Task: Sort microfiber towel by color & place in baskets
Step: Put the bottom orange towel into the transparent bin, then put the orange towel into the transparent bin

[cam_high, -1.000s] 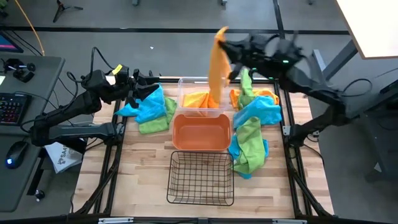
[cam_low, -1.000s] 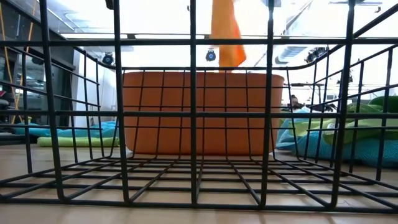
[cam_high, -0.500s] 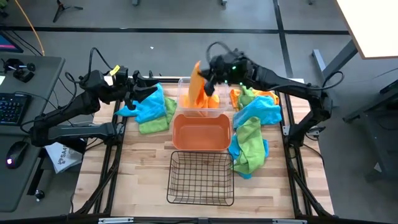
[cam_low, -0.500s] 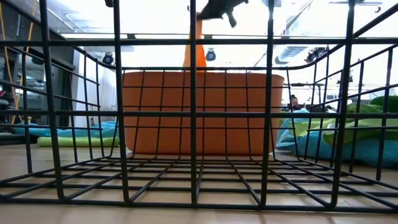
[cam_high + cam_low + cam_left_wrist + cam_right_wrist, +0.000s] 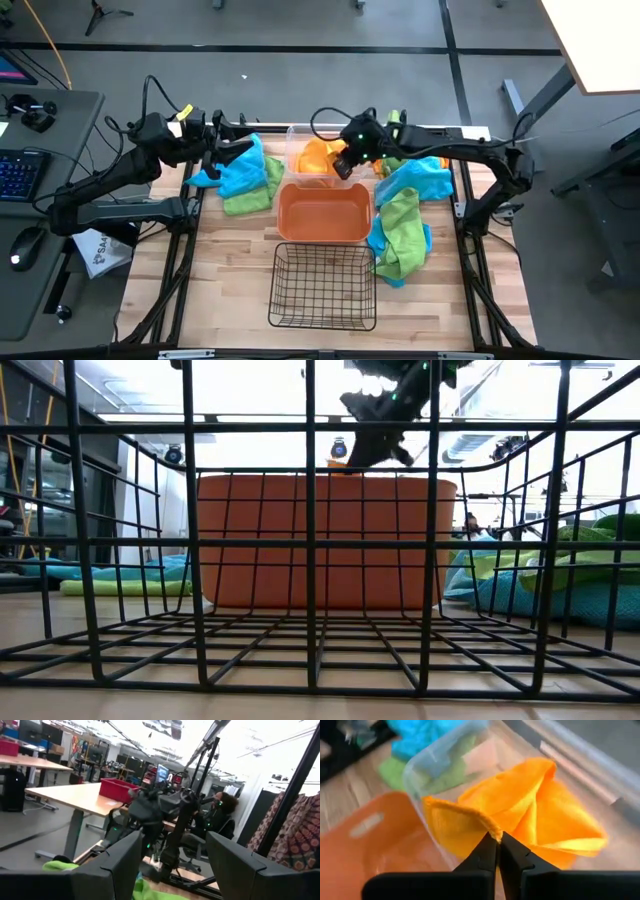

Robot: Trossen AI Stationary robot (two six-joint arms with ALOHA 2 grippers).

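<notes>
My right gripper [image 5: 341, 166] hangs over the clear bin [image 5: 295, 133] at the table's far middle, shut on an orange towel [image 5: 320, 157] that lies crumpled inside the bin. The orange bin [image 5: 322, 215] stands just nearer, and the black wire basket [image 5: 322, 288] nearest. In the low view the right gripper [image 5: 375, 450] shows just above the orange bin's rim [image 5: 325, 478]. My left gripper [image 5: 226, 147] waits open at the far-left edge, beside a pile of blue and green towels [image 5: 242, 176]. My right gripper pinches the orange towel by a raised folded edge [image 5: 487, 827], between the tips of its two fingers [image 5: 485, 851]. It comes from above, slanting down into the clear bin. The rest of the towel [image 5: 555, 820] lies slack in folds on the bin's floor.
A second pile of blue, green and orange towels [image 5: 405, 205] lies on the table's right side, next to the orange bin and the clear bin. Bare wood [image 5: 230, 270] shows left of the wire basket. Black frame rails [image 5: 180, 250] run along both table sides.
My right gripper has come down, from high above the far edge into the clear bin. The orange towel, which hung long below the fingers, now lies crumpled in the bin, its edge still pinched.
</notes>
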